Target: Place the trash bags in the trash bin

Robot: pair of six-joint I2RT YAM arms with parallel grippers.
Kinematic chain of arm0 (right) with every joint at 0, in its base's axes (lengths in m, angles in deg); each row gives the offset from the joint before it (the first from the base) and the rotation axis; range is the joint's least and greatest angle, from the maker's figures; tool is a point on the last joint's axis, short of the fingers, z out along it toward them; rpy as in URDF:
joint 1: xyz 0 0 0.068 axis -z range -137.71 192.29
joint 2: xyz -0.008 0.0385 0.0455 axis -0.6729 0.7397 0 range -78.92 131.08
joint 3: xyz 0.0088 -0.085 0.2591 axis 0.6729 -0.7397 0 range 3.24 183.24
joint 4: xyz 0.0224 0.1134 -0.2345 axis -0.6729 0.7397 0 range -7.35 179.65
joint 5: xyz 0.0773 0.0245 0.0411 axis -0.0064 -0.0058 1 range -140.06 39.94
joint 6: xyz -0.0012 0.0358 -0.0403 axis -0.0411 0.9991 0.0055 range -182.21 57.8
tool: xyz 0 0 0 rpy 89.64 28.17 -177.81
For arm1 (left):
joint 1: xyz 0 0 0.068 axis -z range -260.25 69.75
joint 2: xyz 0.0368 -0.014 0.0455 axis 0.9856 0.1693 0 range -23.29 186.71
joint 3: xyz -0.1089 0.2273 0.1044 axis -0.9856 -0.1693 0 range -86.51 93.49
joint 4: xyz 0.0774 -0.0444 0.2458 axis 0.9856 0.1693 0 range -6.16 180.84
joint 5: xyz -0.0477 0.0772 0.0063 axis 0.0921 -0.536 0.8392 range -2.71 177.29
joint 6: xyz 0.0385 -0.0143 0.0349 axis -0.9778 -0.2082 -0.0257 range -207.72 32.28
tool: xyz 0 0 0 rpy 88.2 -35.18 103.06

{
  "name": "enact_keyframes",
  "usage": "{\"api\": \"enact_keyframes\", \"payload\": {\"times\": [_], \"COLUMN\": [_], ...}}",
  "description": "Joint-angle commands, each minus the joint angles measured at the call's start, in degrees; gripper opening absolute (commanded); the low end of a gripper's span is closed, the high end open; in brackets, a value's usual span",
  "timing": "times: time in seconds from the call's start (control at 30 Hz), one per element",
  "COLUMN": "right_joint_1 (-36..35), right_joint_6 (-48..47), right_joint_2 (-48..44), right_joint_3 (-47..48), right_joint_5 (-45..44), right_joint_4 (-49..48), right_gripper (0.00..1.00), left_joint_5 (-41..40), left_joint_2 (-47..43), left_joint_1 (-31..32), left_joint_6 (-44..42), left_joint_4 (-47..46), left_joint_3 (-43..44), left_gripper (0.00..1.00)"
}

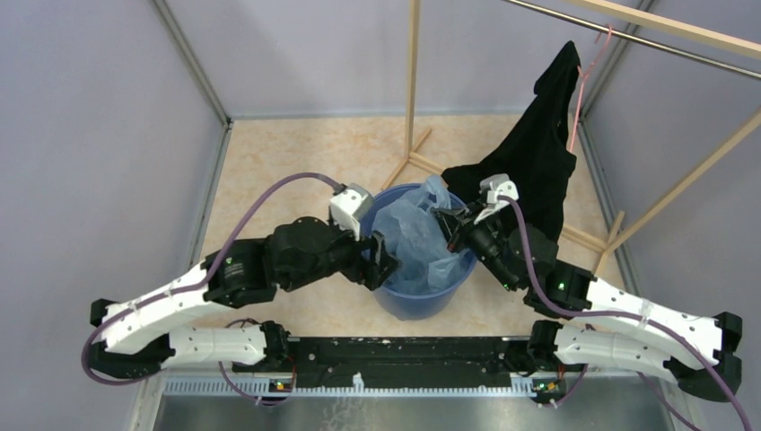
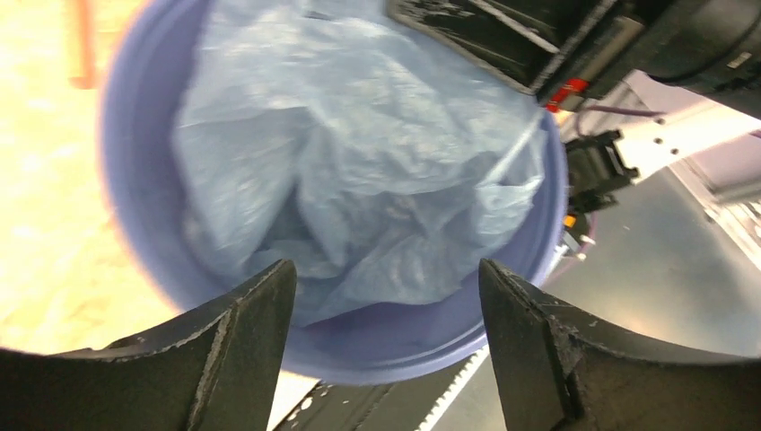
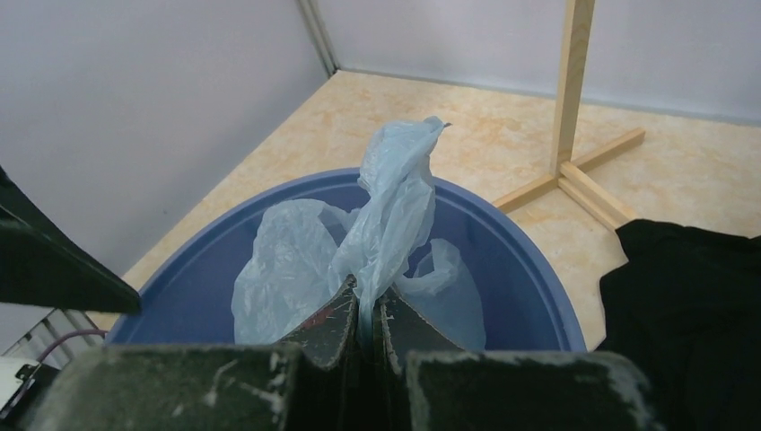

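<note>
Top external shows me the wooden rack (image 1: pixel 412 90) at the back, its black garment (image 1: pixel 529 171) hanging just beside the blue trash bin (image 1: pixel 422 305) and crowding my right arm. The trash bag (image 1: pixel 417 233) sits crumpled in the bin. My right gripper (image 3: pixel 366 301) pinches one upright strip of it, while my left gripper (image 2: pixel 386 269) hangs wide open and empty at the rim.

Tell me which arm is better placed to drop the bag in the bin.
Right, probably. Its pincer is shut on the light-blue trash bag over the blue trash bin, so it only needs to release. The left pincer hangs open, holding nothing.
</note>
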Motion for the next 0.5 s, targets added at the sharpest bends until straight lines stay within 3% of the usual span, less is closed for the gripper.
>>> {"api": "enact_keyframes", "payload": {"times": [0.0, 0.07, 0.13, 0.2, 0.3, 0.33, 0.47], "right_joint_1": [0.57, 0.52, 0.55, 0.57, 0.61, 0.62, 0.57], "right_joint_6": [3.60, 5.15, 6.84, 8.46, 10.14, 10.70, 12.85], "right_joint_2": [-0.68, -0.91, -1.26, -1.42, -1.37, -1.37, -0.52], "right_joint_3": [0.25, 0.55, 0.70, 1.03, 1.98, 2.31, 3.41], "right_joint_5": [-1.18, -1.38, -1.48, -1.49, -1.69, -1.74, -2.48], "right_joint_4": [2.24, 2.50, 4.01, 4.74, 5.44, 5.76, 6.54], "right_gripper": [0.00, 0.00, 0.00, 0.00, 0.00, 0.00, 0.00], "left_joint_5": [-14.97, -18.94, -21.07, -15.48, 0.06, 3.31, 6.52], "left_joint_2": [-3.30, -2.59, -0.04, 2.41, 2.80, 3.14, 5.95], "left_joint_1": [-0.19, -1.31, -5.58, -15.03, -27.85, -29.74, -31.37], "left_joint_6": [3.95, 4.72, 5.20, 1.13, -5.43, -6.44, -8.04], "left_joint_4": [8.40, 10.89, 15.17, 14.95, 8.37, 6.78, 4.09], "left_joint_3": [2.10, 2.04, 3.68, 4.10, 0.78, -0.18, -0.96], "left_gripper": [0.80, 0.95, 0.99, 0.99, 0.98, 0.97, 0.75]}}
